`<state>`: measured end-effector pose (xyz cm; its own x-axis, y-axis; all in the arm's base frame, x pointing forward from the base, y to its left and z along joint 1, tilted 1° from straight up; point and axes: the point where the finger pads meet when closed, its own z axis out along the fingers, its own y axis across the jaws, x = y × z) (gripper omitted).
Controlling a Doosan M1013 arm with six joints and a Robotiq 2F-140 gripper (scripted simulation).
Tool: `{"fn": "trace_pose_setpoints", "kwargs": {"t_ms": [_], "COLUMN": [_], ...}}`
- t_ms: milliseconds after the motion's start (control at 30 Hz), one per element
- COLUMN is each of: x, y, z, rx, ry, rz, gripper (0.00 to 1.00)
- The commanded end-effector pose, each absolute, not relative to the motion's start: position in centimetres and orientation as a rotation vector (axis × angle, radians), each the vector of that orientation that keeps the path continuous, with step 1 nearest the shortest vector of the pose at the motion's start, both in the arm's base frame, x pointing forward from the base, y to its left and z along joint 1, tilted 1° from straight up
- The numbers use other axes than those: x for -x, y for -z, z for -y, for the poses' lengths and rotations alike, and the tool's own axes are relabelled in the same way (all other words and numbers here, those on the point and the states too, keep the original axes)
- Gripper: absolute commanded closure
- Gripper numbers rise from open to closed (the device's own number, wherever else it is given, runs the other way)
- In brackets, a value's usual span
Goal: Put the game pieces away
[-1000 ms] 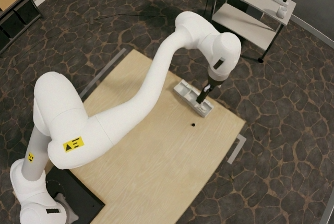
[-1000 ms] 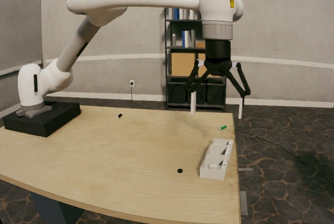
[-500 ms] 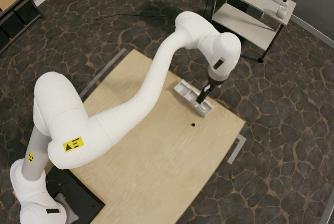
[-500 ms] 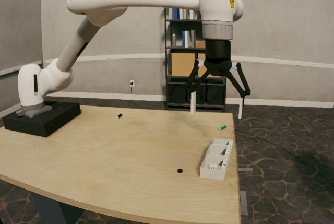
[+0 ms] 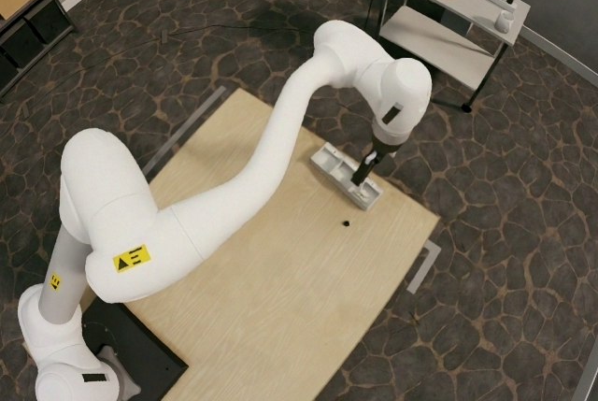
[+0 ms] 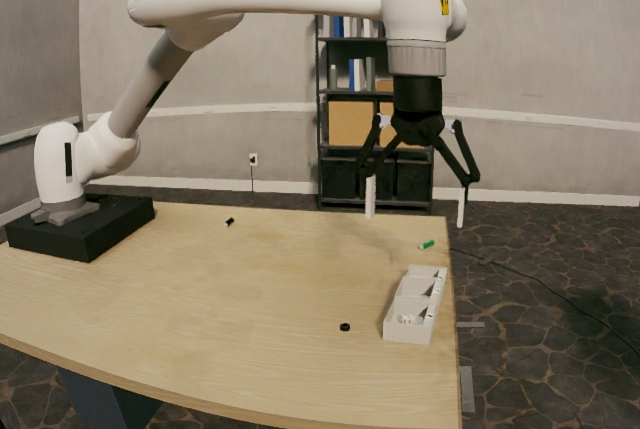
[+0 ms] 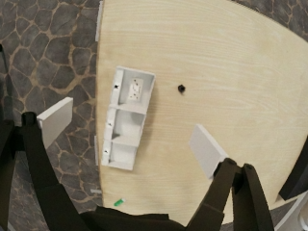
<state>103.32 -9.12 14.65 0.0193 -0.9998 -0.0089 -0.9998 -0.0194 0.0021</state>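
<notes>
Several white pieces with dark spots, like dice, point(image 5: 360, 192) point(image 6: 407, 318) point(image 7: 136, 89) lie close together in one end compartment of the light grey three-part bin row point(image 5: 337, 181) point(image 6: 407, 333). The bin row stands flat near the table's edge. The other two compartments look empty in the wrist view. Small marks show on the bins' labels, but I cannot read the letters. My gripper point(image 6: 415, 221) point(image 7: 133, 122) is wide open and empty, high above the table and the bin row.
A small black ring-like part point(image 5: 346, 223) point(image 6: 344, 327) point(image 7: 181, 89) lies on the table beside the dice compartment. A green cylinder with a pale end point(image 6: 426, 244) point(image 7: 119, 202) lies beyond the opposite end of the bins. A black and white cylinder point(image 6: 229, 222) lies nearer the robot's base.
</notes>
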Motion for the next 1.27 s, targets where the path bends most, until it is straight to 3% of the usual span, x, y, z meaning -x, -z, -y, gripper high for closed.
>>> {"fn": "trace_pose_setpoints", "kwargs": {"t_ms": [0, 1233], "x": [-103.35, -103.35], "y": [-14.84, -14.84], "z": [9.11, 9.11], "rx": [2.238, 2.238], "ry": [-0.010, -0.010], "rz": [-2.195, -2.195], "gripper": [0.00, 0.00]}}
